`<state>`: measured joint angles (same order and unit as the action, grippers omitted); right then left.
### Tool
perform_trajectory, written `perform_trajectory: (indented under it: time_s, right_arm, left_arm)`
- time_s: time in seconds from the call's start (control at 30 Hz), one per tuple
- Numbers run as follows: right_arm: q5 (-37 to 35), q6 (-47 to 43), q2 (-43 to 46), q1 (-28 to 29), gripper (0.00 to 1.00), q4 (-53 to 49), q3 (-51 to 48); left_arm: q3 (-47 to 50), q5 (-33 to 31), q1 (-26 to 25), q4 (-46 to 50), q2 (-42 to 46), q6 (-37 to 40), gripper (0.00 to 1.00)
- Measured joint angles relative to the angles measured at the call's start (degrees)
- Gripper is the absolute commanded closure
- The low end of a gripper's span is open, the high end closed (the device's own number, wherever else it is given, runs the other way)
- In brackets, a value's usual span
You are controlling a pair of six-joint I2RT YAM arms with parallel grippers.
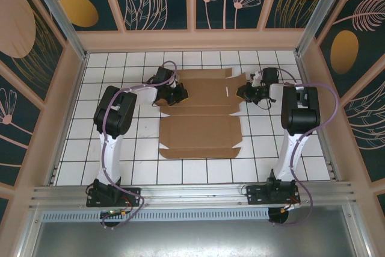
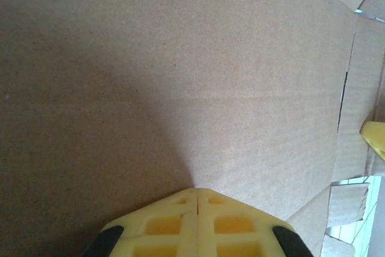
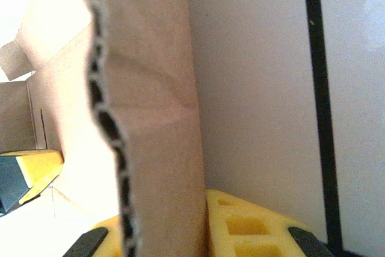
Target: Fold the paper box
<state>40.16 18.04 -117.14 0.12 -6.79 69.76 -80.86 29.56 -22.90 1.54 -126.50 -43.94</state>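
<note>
We are looking at the paper box (image 1: 201, 127), which is lying as a flat brown die-cut sheet in the middle of the white-tiled bench (image 1: 108, 148), its long side running away from the arm bases. Both arms are reaching in over its far half, one from each side.

The left tool (image 2: 197, 194) is sitting fully closed, its two yellow fingers pressed together with nothing between them. Its tip is pointing at the plain cardboard panel and appears to be touching it (the shadow is running right up to the tip). A narrow slot (image 2: 344, 100) is showing in the sheet beyond it.

The right tool (image 3: 162, 215) is pinching the side flap (image 3: 150, 88) at the box's right edge. The flap is standing up on edge between the yellow fingers, with its corrugated cut edge facing us, and the white tiles are lying just beside it.
</note>
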Motion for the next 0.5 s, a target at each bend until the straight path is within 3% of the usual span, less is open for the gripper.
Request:
perform_trajectory:
  time_s: [0.2, 0.5]
  right_arm:
    - [-13.77, -3.48, 6.75, 5.97, 0.87, -7.8, 2.25]
    - [-40.09, -6.88, 8.85, 21.03, 0.85, -13.29, 4.39]
  left_arm:
    - [0.09, -0.11, -0.15, -0.42, 0.04, -0.09, 0.97]
    - [0.2, -1.57, -0.76, -0.33, 0.35, -1.33, 0.97]
